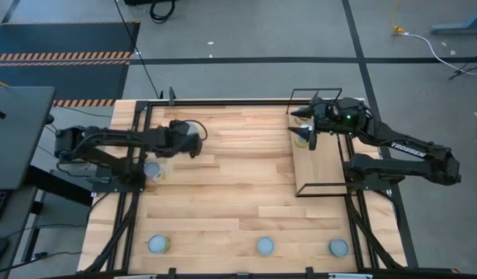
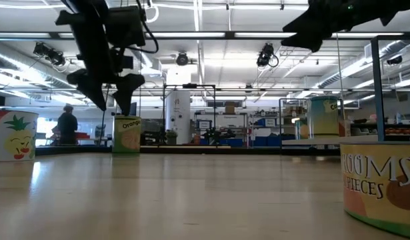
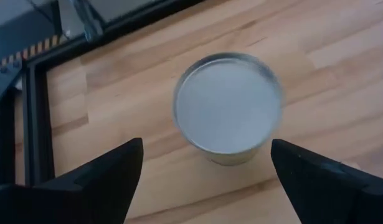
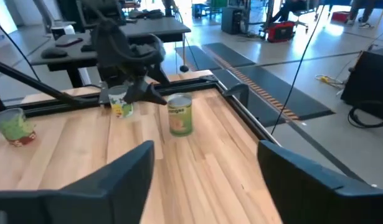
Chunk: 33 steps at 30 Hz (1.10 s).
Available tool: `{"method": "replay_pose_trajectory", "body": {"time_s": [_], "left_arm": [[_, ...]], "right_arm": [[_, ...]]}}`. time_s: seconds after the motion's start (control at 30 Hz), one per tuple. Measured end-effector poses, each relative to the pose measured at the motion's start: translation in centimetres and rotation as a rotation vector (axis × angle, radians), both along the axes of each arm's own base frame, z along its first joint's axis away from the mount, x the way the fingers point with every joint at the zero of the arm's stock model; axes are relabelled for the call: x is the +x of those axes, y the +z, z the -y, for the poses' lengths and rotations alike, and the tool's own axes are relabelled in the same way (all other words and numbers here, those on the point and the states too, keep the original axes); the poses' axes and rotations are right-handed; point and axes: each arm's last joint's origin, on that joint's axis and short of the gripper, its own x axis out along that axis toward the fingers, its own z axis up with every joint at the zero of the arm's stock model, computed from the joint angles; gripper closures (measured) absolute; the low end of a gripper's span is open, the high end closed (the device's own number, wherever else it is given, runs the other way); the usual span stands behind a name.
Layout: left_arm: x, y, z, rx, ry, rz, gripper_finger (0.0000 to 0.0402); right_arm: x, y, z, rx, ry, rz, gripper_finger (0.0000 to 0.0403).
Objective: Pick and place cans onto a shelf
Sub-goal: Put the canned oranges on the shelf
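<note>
Left end effector (image 1: 154, 160) hovering over the left side of the table (image 1: 238, 194), fingers (image 3: 104, 180) spread wide. Directly beneath, framed between those fingers, one can (image 3: 227, 107) standing upright on the planks with its silver top facing up; not touching either finger. In the low view, the same can (image 2: 127, 134) with an orange-lettered label just beside and below the dark fingertips, clear of them.

Right end effector (image 1: 302, 124) raised above the far end of the shelf (image 1: 323, 167), fingers (image 4: 110, 180) wide apart, gripping nothing. A can sits on the board under it, its top visible from above.

Well away from both end effectors, near the table's front edge: three cans in a row, one at the left (image 1: 159, 245), one in the middle (image 1: 265, 246), one toward the right (image 1: 338, 248), all upright. Another can with a pineapple label (image 2: 13, 135) at the low view's left edge, apart from the left end effector.
</note>
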Motion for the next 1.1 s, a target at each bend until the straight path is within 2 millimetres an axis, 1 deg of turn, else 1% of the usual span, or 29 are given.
{"method": "replay_pose_trajectory", "body": {"time_s": [0.17,0.23,0.33,0.5,0.83,1.0,1.1], "left_arm": [[-0.4,-0.1,-1.7,-0.069,0.048,0.010,0.0043],[-0.6,-0.1,-2.3,-0.105,0.060,0.020,0.0043],[-0.4,0.0,-3.1,-0.099,0.035,0.032,0.0043],[0.1,0.3,-3.9,-0.077,-0.015,0.078,0.0043],[-0.5,0.3,-5.6,-0.080,0.047,0.101,0.0043],[-0.5,-0.3,-6.4,-0.102,0.075,0.089,0.0043],[-0.1,-1.2,-7.2,-0.121,0.083,0.086,0.0043]], "right_arm": [[0.6,-0.5,0.3,0.017,-0.015,-0.030,0.0059],[0.8,-0.7,0.5,0.020,-0.027,-0.041,0.0047],[1.0,-0.9,0.6,0.024,-0.029,-0.055,0.0037],[1.3,-1.2,0.8,0.033,-0.029,-0.071,0.0034],[1.4,-1.3,0.8,0.038,-0.029,-0.076,0.0034],[1.4,-1.3,0.8,0.046,-0.031,-0.074,0.0034],[1.4,-1.3,0.8,0.059,-0.034,-0.070,0.0034]]}}
